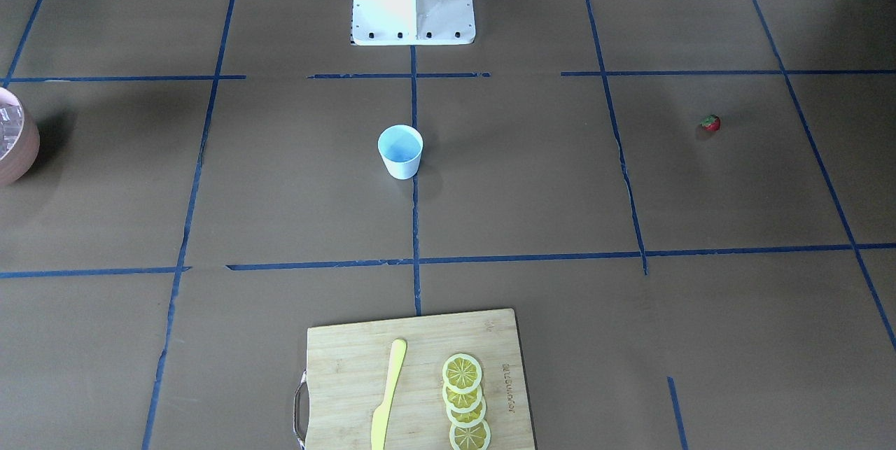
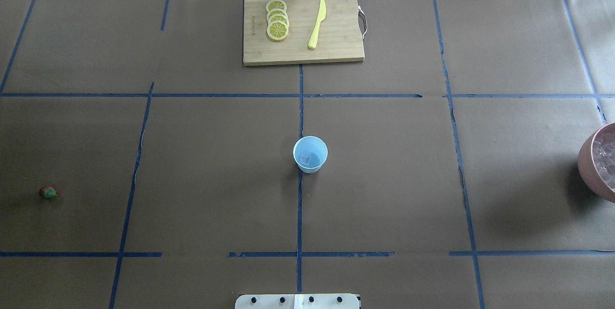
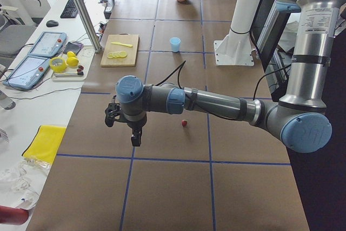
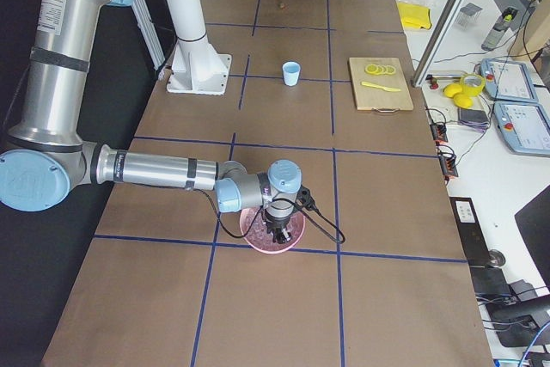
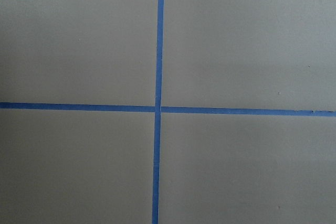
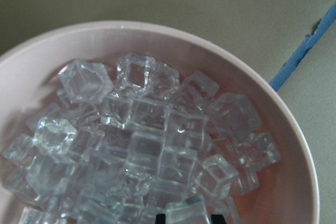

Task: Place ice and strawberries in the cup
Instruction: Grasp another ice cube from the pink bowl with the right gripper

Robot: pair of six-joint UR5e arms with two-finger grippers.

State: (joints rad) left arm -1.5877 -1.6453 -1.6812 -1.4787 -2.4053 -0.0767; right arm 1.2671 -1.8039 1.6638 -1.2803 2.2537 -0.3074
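Overhead view has no arms in it at all, with the cup (image 2: 310,154) mid-desk, the strawberry (image 2: 47,192) at its 9 o'clock and the pink bowl (image 2: 588,169) at 3. The side views catch both arms. The right gripper (image 4: 278,231) hangs in the bowl, tips either side of one cube of the ice (image 6: 142,145). Gripped or not, can't tell. The left gripper (image 3: 135,137) hovers with the strawberry near its 3 o'clock. It is wide open.
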